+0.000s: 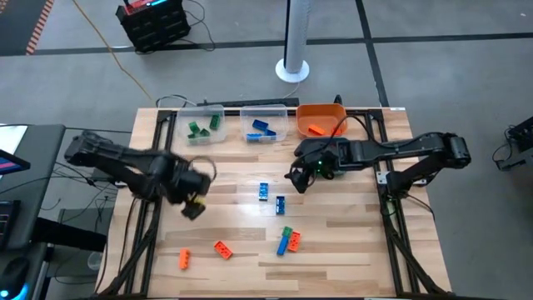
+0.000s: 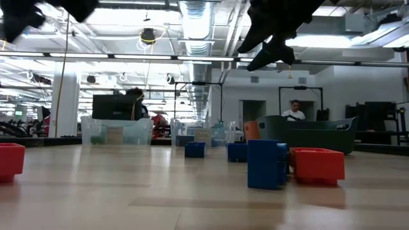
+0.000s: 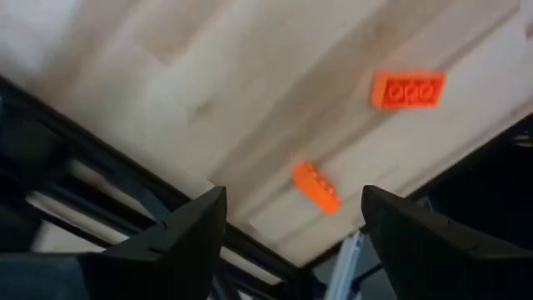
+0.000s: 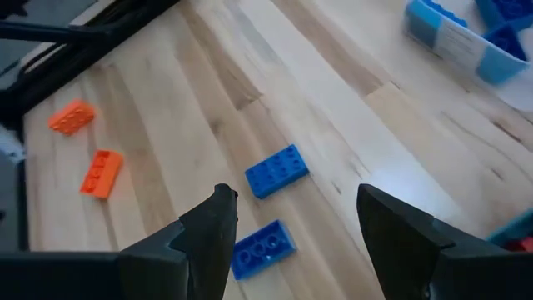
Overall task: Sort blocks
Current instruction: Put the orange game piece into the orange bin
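Note:
Loose blocks lie flat on the wooden table. Two blue blocks [image 1: 263, 191] [image 1: 280, 203] sit mid-table, and a green, blue and orange cluster [image 1: 287, 240] lies nearer the near edge. Two orange blocks [image 1: 222, 248] [image 1: 184, 258] are near-left. My left gripper [image 1: 193, 208] [image 3: 294, 193] hangs open above the table's left part, with the orange blocks [image 3: 407, 90] [image 3: 316, 186] below it. My right gripper [image 1: 294, 179] [image 4: 295, 192] hovers open above and right of the blue blocks [image 4: 276, 171] [image 4: 262, 247]. Neither gripper holds anything.
Three bins stand along the far edge: a clear bin [image 1: 202, 125] holding green blocks, a clear bin [image 1: 265, 127] holding blue blocks, and an orange bin [image 1: 321, 119] with an orange block. Black frame rails run along the table's left and right sides. In the low view people show in the room behind.

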`<move>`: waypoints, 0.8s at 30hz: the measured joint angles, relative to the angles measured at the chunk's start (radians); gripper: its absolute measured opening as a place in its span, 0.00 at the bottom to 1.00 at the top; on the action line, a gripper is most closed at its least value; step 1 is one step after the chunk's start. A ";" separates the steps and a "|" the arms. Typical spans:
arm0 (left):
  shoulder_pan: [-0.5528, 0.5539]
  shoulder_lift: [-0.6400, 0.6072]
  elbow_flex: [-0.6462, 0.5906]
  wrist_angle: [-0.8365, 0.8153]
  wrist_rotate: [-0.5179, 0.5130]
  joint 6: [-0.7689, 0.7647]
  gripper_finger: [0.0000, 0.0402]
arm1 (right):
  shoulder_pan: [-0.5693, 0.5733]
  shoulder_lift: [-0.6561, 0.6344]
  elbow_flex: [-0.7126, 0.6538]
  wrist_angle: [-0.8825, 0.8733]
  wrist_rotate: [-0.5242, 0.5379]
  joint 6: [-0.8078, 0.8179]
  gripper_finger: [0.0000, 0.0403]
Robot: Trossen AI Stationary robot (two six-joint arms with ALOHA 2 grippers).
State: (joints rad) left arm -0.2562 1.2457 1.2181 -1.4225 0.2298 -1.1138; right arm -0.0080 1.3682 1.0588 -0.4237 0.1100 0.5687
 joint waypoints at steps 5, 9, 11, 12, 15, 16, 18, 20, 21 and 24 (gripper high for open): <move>-0.174 0.012 -0.051 0.119 -0.013 -0.269 0.68 | -0.015 0.000 0.000 0.014 -0.029 -0.022 0.63; -0.254 0.018 -0.119 0.264 0.013 -0.459 0.68 | -0.015 0.000 0.000 0.015 -0.030 -0.029 0.63; -0.277 0.017 -0.155 0.361 0.028 -0.531 0.68 | -0.015 0.000 0.000 0.015 -0.033 -0.033 0.63; -0.289 0.017 -0.172 0.404 0.027 -0.563 0.68 | -0.015 0.000 0.000 0.015 -0.033 -0.039 0.63; -0.326 0.018 -0.216 0.477 0.026 -0.636 0.68 | -0.014 0.000 0.000 0.015 -0.033 -0.046 0.63; -0.338 0.017 -0.234 0.498 0.027 -0.653 0.68 | -0.014 0.000 0.000 0.015 -0.033 -0.047 0.63; -0.362 0.017 -0.266 0.525 0.027 -0.695 0.68 | -0.014 0.000 0.000 0.015 -0.033 -0.050 0.63; -0.389 0.018 -0.291 0.536 0.027 -0.734 0.68 | -0.014 0.000 0.000 0.014 -0.033 -0.055 0.63; -0.401 0.017 -0.303 0.552 0.027 -0.754 0.68 | -0.014 0.000 0.000 0.014 -0.033 -0.055 0.63; -0.439 0.018 -0.343 0.623 0.027 -0.821 0.68 | -0.015 0.000 0.000 0.014 -0.033 -0.058 0.63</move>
State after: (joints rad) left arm -0.6950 1.2635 0.8749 -0.8000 0.2568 -1.9349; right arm -0.0235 1.3682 1.0590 -0.4099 0.0772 0.5107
